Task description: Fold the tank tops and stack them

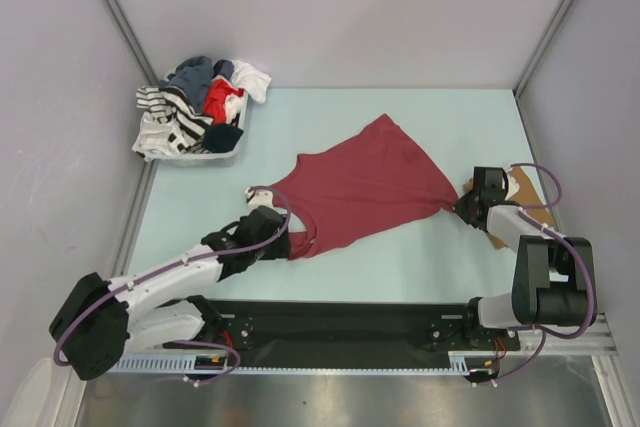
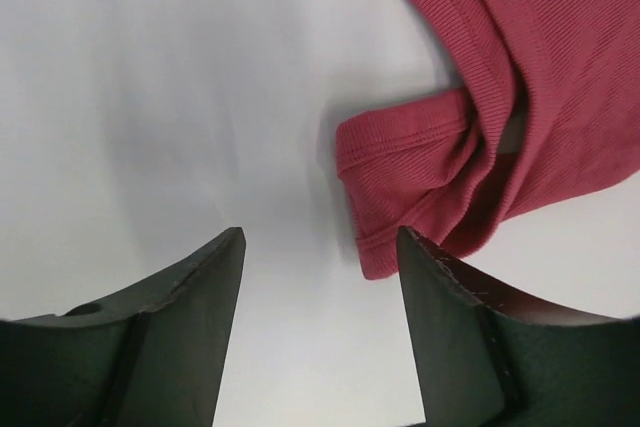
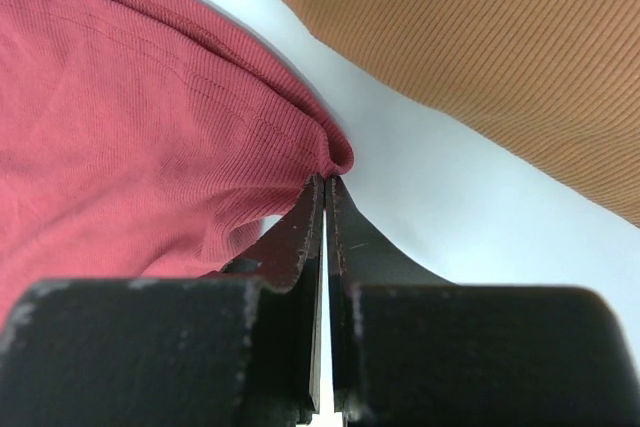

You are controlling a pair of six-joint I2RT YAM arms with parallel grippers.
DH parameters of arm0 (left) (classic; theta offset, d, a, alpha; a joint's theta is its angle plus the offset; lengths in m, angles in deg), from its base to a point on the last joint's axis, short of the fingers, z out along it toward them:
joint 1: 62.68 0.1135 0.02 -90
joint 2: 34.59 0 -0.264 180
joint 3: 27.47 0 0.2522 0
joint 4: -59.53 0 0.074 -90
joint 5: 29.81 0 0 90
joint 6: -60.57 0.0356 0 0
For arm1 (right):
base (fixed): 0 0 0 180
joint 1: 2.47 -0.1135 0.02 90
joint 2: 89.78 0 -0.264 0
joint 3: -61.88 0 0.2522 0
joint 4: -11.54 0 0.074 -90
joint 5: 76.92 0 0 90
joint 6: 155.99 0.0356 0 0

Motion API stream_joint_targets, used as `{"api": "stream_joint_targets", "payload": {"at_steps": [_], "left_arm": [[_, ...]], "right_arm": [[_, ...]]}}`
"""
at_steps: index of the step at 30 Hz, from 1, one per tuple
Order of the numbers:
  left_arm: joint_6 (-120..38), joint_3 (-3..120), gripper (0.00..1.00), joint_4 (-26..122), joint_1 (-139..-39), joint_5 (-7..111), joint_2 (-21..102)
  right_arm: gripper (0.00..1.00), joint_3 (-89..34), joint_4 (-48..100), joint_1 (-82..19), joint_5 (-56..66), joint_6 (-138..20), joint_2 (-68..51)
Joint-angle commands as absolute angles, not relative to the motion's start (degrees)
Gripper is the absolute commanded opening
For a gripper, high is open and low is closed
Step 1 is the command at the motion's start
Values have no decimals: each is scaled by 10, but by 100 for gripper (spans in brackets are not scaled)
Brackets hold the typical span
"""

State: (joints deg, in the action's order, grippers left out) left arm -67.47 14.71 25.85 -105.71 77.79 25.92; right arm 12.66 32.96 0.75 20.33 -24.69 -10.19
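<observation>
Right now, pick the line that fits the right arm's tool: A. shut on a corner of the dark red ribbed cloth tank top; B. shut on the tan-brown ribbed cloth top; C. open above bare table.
A: the right wrist view shows the right tool closed, pinching a corner of the dark red ribbed cloth tank top, while the tan-brown ribbed cloth top lies apart beside it.

Overhead looks down; both wrist views close, sharing maroon tank top (image 1: 365, 187).
</observation>
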Motion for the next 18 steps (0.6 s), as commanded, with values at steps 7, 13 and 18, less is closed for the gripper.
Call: {"api": "stream_joint_targets", "payload": {"at_steps": [7, 13, 18], "left_arm": [[-699, 153, 75, 321, -1071, 779, 295], [-714, 150, 52, 359, -1073, 754, 329], [-737, 137, 7, 367, -1080, 764, 340]], "right_arm": [[0, 126, 307, 5, 195, -256, -115], [0, 127, 309, 5, 198, -256, -120], [0, 126, 311, 5, 200, -256, -124]]}}
